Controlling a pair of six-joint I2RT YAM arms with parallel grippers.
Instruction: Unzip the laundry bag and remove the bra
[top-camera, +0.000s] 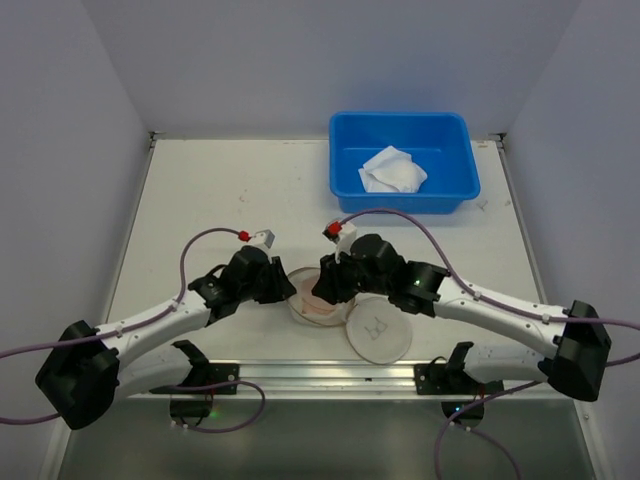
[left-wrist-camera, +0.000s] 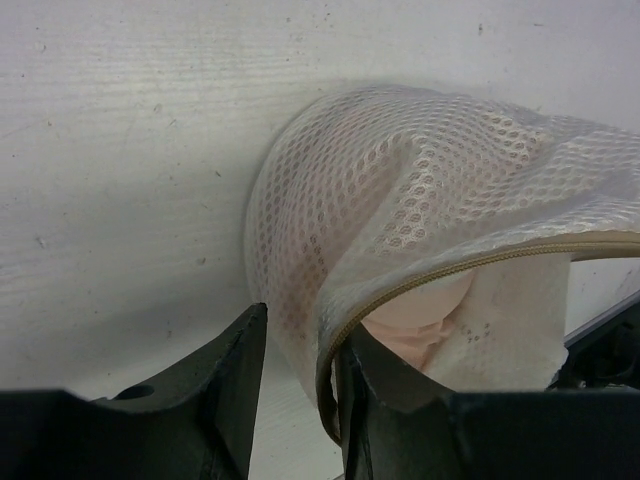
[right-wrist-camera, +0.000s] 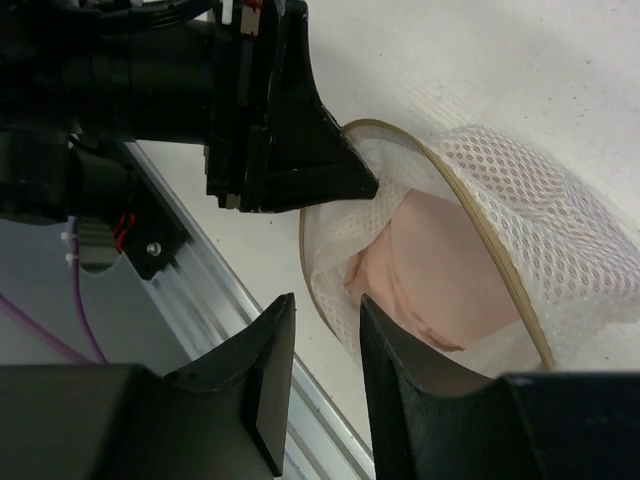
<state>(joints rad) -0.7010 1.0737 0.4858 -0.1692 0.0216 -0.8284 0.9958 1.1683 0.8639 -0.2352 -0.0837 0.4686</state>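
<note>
While the laundry bag (left-wrist-camera: 400, 200) sits at the middle of the worktop's (top-camera: 220, 190) near edge, between the two arms, the left pincer (left-wrist-camera: 302, 325) stands at its left side with its jaws a little apart. A fold of mesh wall and the tan zipper band (left-wrist-camera: 450, 270) run down between them; whether they truly pinch that rim I cannot tell. The bag reads as light, limp and easily crumpled: its wall sags and folds, so it would likely drag along the worktop unless pinned at the corded zipper edge, which looks the firmest place to hold. Its mouth gapes open, and the bra (right-wrist-camera: 440, 270), pale pink and soft, lies bunched inside. It should come out best if taken by a raised fold near the opening, though it may snag the mesh. To the right, the right pincer (right-wrist-camera: 326, 302) hovers at the mouth, jaws narrowly spread with nothing between them. The bag's round lid (top-camera: 378, 330) lies flopped open just beside the bag, under the right arm. Along the near edge runs a metal rail (top-camera: 300, 373), crowding that side. Well apart, at the far right corner, a blue tub (top-camera: 345, 160) holds a white cloth (top-camera: 392, 170)
</note>
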